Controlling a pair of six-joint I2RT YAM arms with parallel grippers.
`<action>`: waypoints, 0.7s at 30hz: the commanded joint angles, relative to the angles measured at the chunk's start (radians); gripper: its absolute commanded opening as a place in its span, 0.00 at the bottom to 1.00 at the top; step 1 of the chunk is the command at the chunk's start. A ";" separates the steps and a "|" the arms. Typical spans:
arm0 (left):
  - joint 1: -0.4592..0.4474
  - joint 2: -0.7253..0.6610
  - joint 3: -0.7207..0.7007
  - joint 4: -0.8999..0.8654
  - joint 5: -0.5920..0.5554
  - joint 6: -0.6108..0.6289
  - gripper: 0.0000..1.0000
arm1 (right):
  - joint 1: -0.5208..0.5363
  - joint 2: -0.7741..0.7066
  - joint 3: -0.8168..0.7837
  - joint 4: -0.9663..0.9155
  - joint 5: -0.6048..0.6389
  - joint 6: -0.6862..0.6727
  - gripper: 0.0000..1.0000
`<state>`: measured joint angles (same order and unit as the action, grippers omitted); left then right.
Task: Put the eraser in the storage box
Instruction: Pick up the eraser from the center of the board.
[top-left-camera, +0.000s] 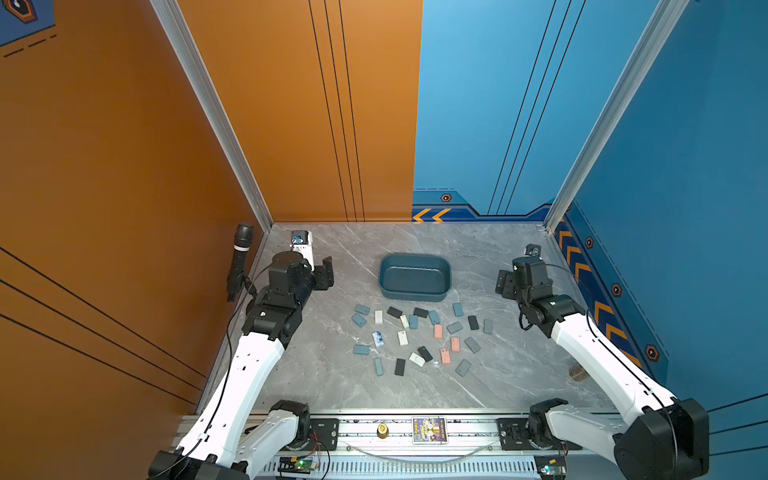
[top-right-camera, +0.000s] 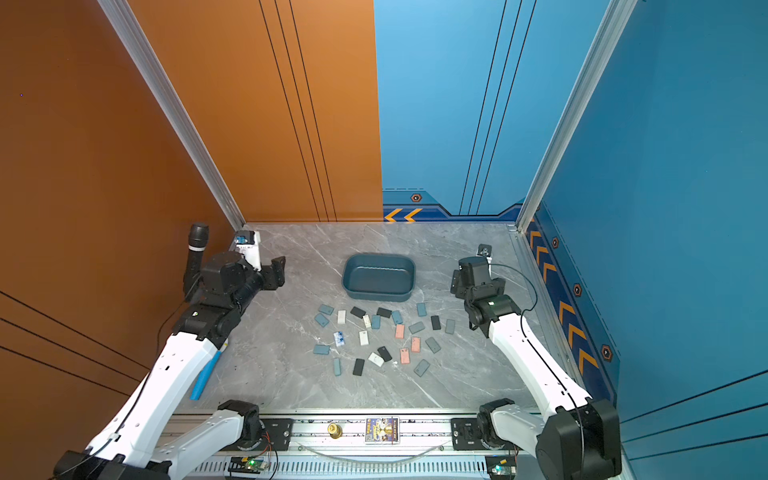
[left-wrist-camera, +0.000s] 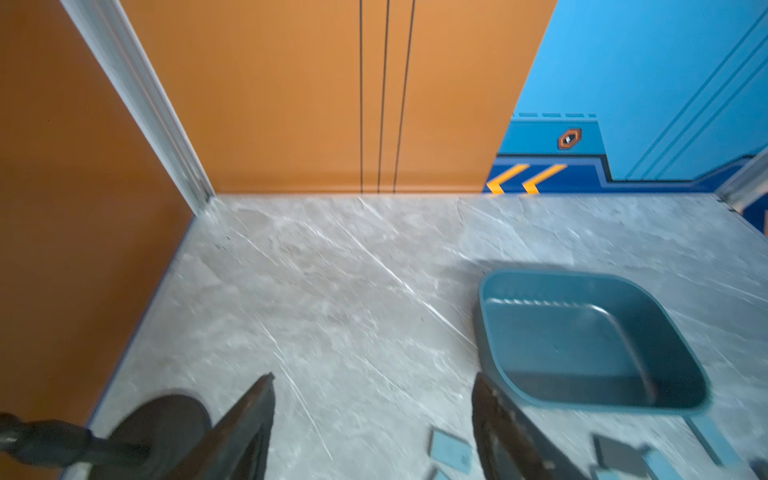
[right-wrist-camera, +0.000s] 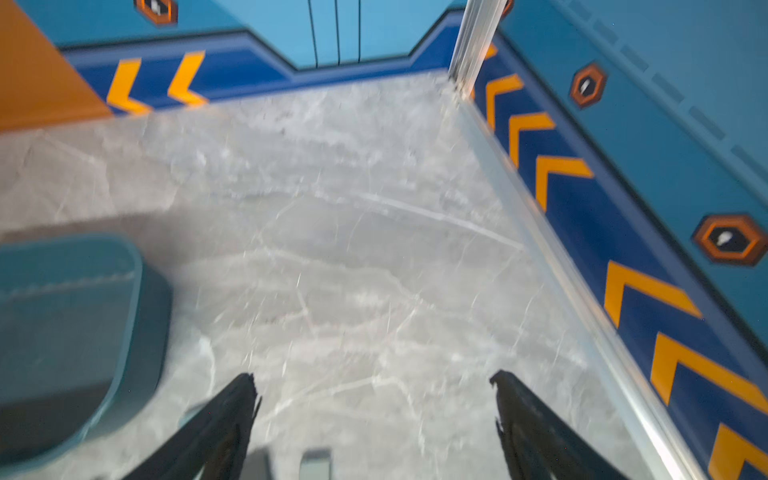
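Only the wrist views show it plainly: left claw (left-wrist-camera: 374, 376) and right claw (right-wrist-camera: 372, 375) both stand apart, holding nothing. Erasers (top-left-camera: 438, 331) lie scattered on the surface (top-left-camera: 332, 382) just beside the storage box (top-left-camera: 413, 296).

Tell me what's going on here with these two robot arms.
Many small erasers lie scattered on the table, just in front of the storage box, which is empty. The left gripper and right gripper hover open on either side of the box, holding nothing. No eraser has been picked up yet.
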<state>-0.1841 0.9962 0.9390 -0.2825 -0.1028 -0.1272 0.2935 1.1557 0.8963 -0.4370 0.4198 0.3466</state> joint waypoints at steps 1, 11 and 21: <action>-0.005 0.024 -0.049 -0.098 0.084 -0.077 0.75 | 0.054 0.021 0.024 -0.245 -0.016 0.155 0.87; -0.003 0.068 -0.053 -0.127 0.133 -0.104 0.74 | 0.096 0.149 -0.025 -0.337 -0.132 0.267 0.80; -0.001 0.095 -0.049 -0.136 0.166 -0.109 0.75 | 0.057 0.261 -0.058 -0.260 -0.250 0.275 0.74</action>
<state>-0.1844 1.0851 0.8825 -0.3950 0.0353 -0.2264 0.3576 1.3956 0.8482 -0.7212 0.2165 0.6037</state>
